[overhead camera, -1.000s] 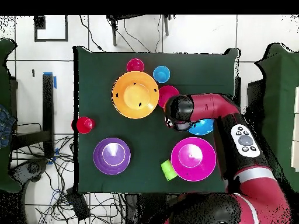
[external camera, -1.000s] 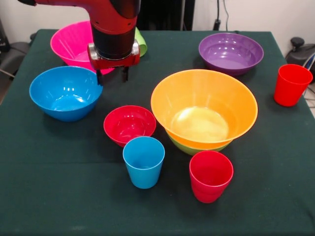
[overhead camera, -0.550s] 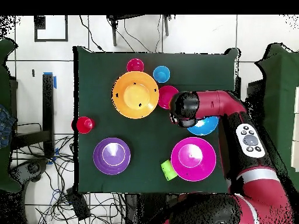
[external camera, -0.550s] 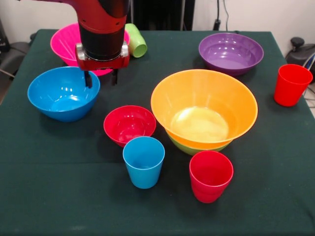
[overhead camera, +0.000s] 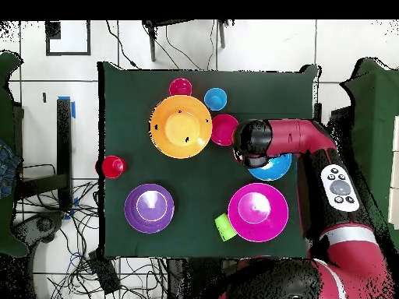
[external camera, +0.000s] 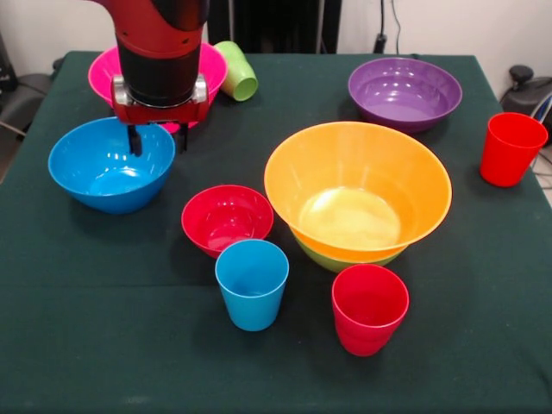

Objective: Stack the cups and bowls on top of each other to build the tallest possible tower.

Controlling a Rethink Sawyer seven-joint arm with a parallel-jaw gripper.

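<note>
We have barely begun: the only stacking we see is the orange bowl [external camera: 357,191] sitting in the green bowl [external camera: 345,256] at about 3 o'clock of the surface [external camera: 103,345]. The blue bowl [external camera: 110,164], pink bowl [external camera: 108,71], purple bowl [external camera: 404,92], small red bowl [external camera: 227,219] and all four cups stand apart (the green cup [external camera: 236,71] lies on its side at 12 o'clock). Our hand [external camera: 158,141] hangs over the blue bowl's right rim at 9 o'clock, fingers spread, holding nothing.

small bowl [external camera: 227,217] sits between two bigger bowls [external camera: 110,164] [external camera: 357,187], cup [external camera: 252,283] in front.
</note>
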